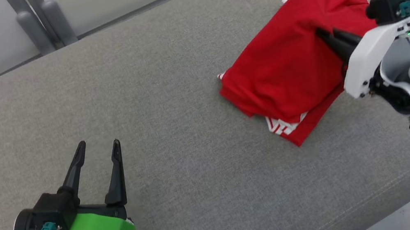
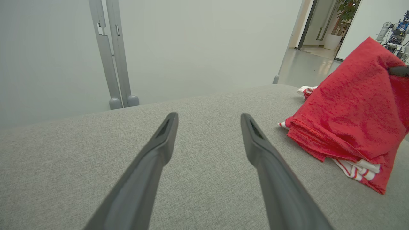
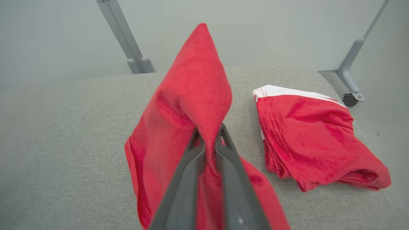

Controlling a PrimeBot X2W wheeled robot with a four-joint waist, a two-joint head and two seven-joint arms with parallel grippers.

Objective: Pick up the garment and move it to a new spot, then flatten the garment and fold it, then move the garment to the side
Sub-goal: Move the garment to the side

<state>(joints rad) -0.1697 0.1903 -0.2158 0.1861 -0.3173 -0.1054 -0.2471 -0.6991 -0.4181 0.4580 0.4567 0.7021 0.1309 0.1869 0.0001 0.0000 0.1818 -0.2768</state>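
Head view, nearest first: the left gripper (image 1: 98, 143) is over the grey cushion (image 1: 181, 73) with its fingers spread wide and nothing between them. Farther right, the right gripper (image 1: 326, 33) pinches a fold of the red garment (image 1: 285, 72), holding it up in a peak. Another red garment, with a white band, lies folded near the cushion's far right corner.
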